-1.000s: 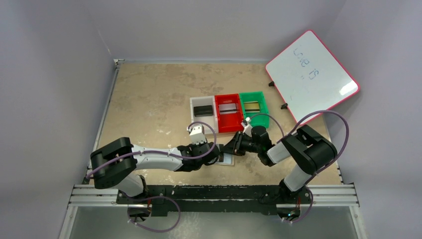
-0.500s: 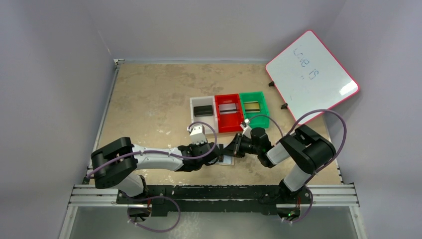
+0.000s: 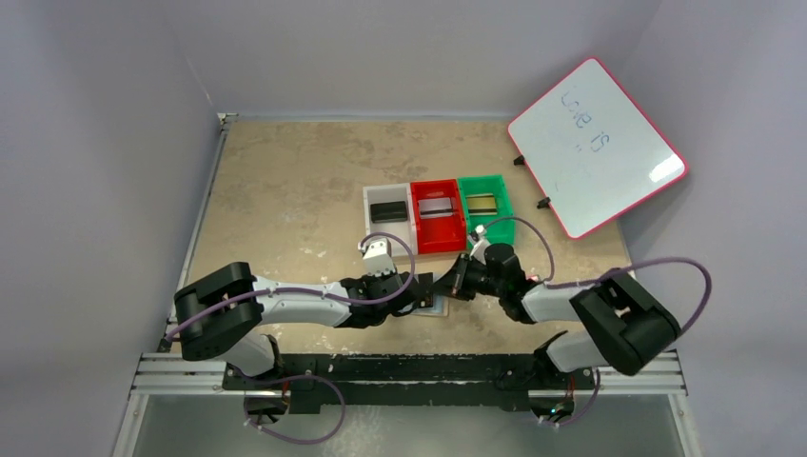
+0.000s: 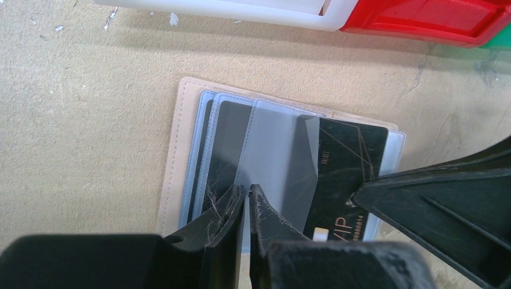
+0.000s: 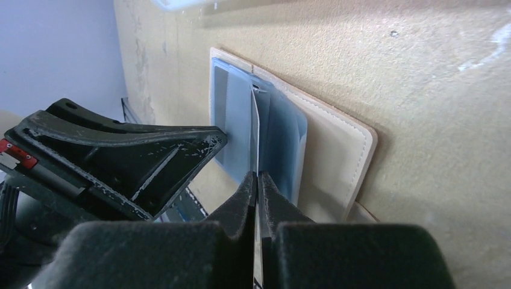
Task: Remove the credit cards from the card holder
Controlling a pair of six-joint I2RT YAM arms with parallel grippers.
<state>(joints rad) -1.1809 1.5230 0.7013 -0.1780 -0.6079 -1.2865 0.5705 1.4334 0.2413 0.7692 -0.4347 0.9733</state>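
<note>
Two tight pinches at the card holder (image 4: 175,150), open flat on table (image 4: 90,120) just beside white bin (image 4: 241,9) and red bin (image 4: 422,21): left gripper (image 4: 247,195) closed on a clear sleeve, right gripper (image 5: 257,180) closed on edge of black card (image 4: 349,150), half out of its pocket.

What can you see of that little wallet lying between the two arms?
The card holder lies open and flat on the tan table, close to the white bin and red bin. Its outside is beige with a stitched edge, and inside are clear bluish sleeves. The left hand pinches one sleeve at the near edge. A black card marked VIP sticks partway out, and the right hand appears closed on its edge.
</note>
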